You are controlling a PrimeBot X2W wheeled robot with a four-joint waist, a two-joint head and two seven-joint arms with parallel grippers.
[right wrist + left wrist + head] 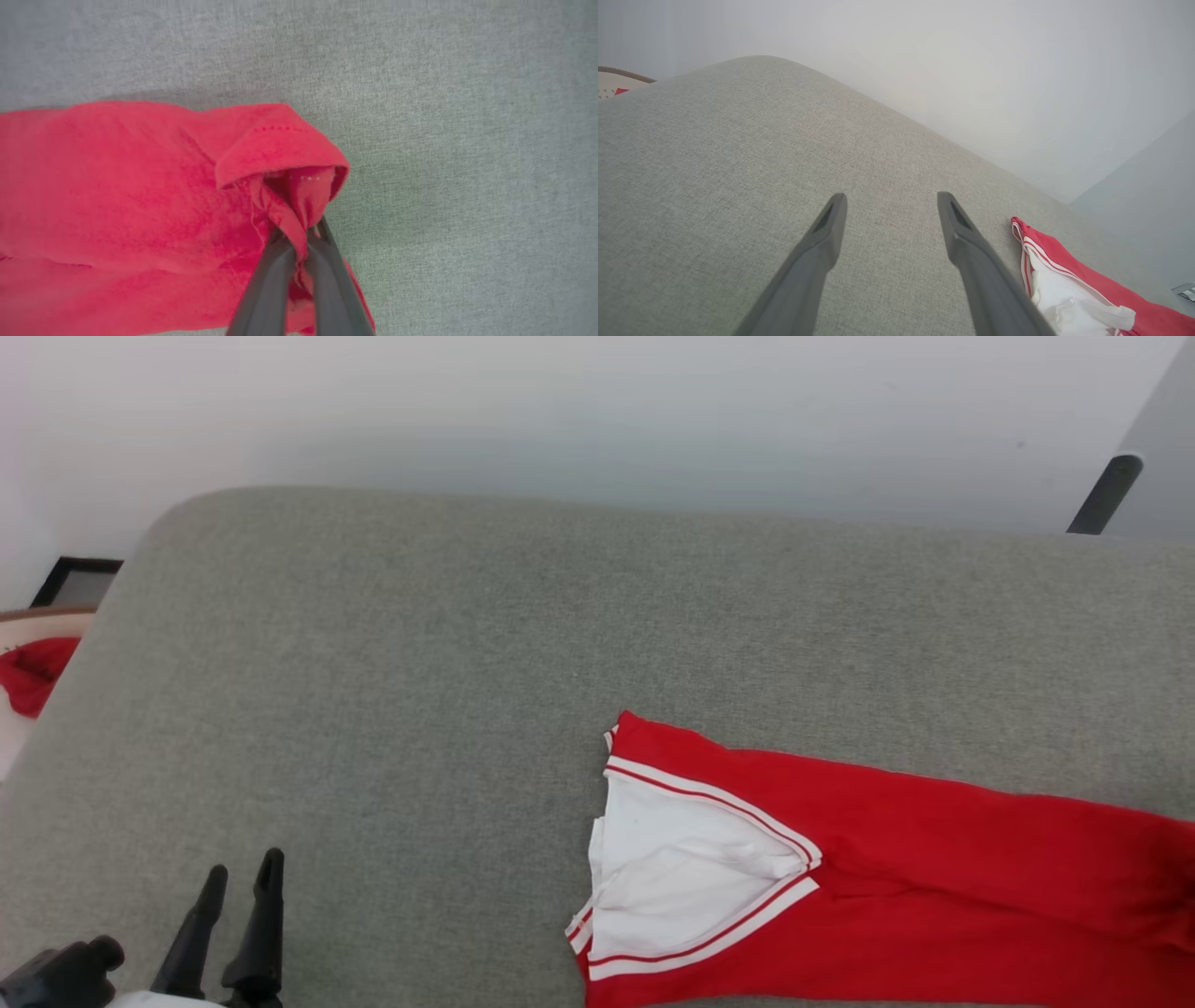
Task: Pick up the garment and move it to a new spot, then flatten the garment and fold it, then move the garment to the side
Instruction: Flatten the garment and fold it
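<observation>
**Item: garment** [934,859]. A red jersey body with a white sleeve [672,873], bordered by red-and-white stripe trim. It is folded into a long band and no lettering is visible. In the right wrist view the red cloth [117,186] is softly creased, and a stitched hem is rolled over at the end being held.

**Position:** It lies on the grey upholstered pad [420,663], in the right part toward the near edge. The sleeve end points to the pad's middle, and the other end runs out of the head view to the right. A broad strip of bare pad separates it from the far edge.

**Right gripper** [301,233]: The fingers are pressed together, pinching a bunched fold of the red hem, which is lifted slightly off the pad.

**Left gripper** [245,865]: The fingers are spread and hold nothing. It hangs above bare fabric near the pad's near-left part, well apart from the garment [1064,298], as the left wrist view [892,198] also shows.

**Open room:** The left half of the pad and the whole far strip are bare. The far-left corner is rounded.

**Surroundings:**
- A pale wall [597,411] stands behind the far edge.
- A basket [47,613] holding a small red cloth [33,672] sits beyond the left edge.
- A dark pole [1106,495] stands past the far-right corner.
</observation>
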